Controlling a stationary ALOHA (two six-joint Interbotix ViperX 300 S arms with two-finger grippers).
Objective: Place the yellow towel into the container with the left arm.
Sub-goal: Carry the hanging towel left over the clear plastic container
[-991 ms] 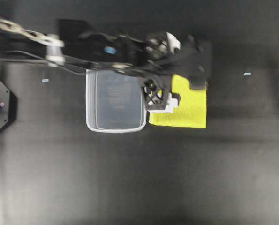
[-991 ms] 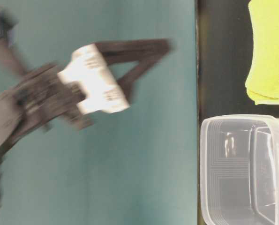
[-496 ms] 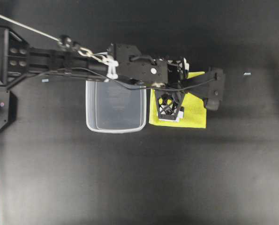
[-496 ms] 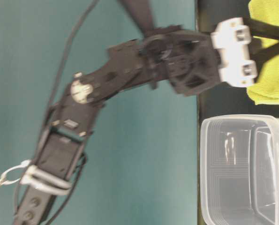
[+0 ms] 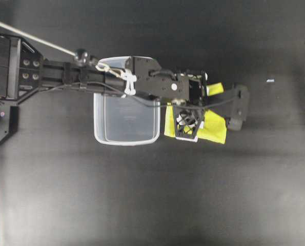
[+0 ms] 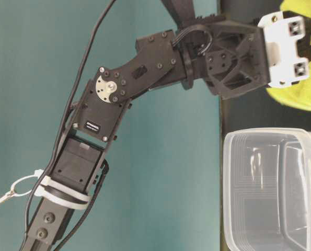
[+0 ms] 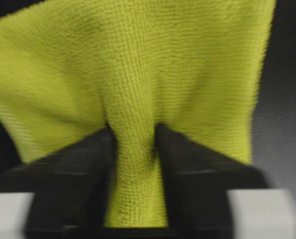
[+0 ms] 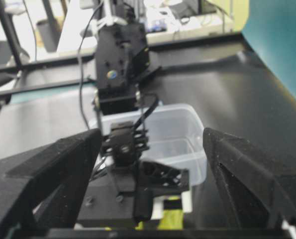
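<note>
The overhead view is dim, its dark bench [image 5: 142, 195] swallowing light and fading darker toward the corners. The table-level view is brightly and evenly lit and sharp. Close to the left wrist camera, the yellow towel [image 7: 138, 99] is softly blurred, its lower edge smeared. The right wrist view is soft, with blown-out glare in the background.

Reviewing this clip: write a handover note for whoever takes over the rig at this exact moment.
Left gripper: shut on a pinched fold of the bright yellow-green microfibre towel, which lies bunched on the black table.
Right gripper: open, idle, holding nothing.
Clear plastic rectangular container: empty, right beside the towel.
Done: towel gripped.
Left: lift the towel, carry it over the container, release it inside.
</note>
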